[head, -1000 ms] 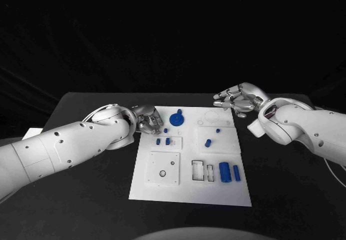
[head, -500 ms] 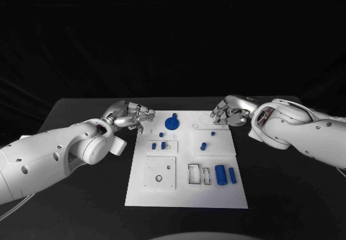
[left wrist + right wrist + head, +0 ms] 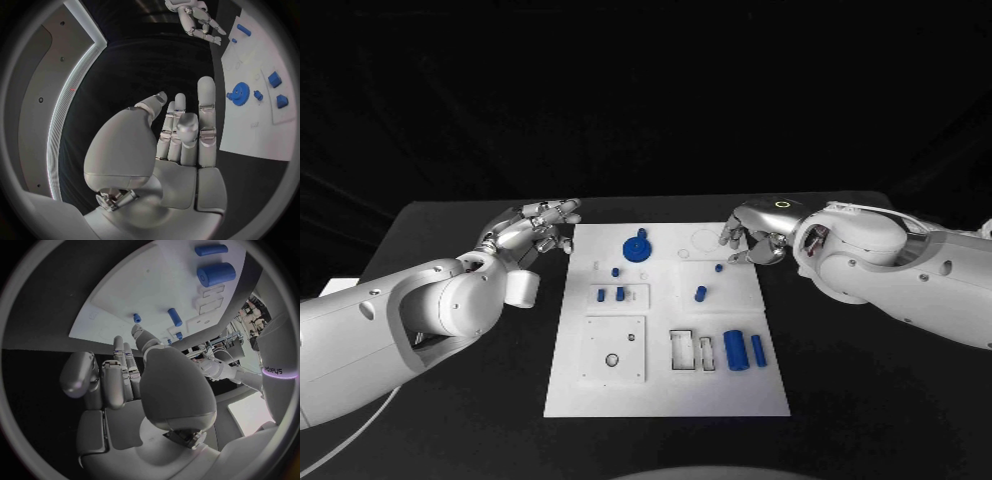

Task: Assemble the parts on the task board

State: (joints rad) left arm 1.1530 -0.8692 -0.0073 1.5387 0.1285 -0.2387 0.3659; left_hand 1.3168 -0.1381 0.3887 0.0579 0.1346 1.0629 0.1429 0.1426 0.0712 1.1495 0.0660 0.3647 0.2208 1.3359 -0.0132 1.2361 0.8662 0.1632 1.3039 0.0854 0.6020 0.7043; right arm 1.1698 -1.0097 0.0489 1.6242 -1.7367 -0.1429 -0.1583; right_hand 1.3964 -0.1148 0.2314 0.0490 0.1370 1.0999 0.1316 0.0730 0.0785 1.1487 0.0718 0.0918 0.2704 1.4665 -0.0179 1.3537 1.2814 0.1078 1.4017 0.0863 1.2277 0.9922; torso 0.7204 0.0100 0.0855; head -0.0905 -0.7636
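Board: the white task board [image 3: 664, 390] lies in the middle of the black table [image 3: 877, 400].
Parts: a blue gear [image 3: 639, 247] stands at the far end; small pegs [image 3: 610, 294] sit mid-board; two blue cylinders [image 3: 744, 350] lie near the right edge.
Left hand: the left hand [image 3: 535, 231] is off the board's far left corner, fingers partly bent, holding nothing.
Right hand: the right hand [image 3: 751, 240] is at the far right corner, fingers loosely bent, empty.

A robot test lab.
A black table [image 3: 473, 400] with black drapes [image 3: 646, 90] behind carries a white task board [image 3: 668, 390].
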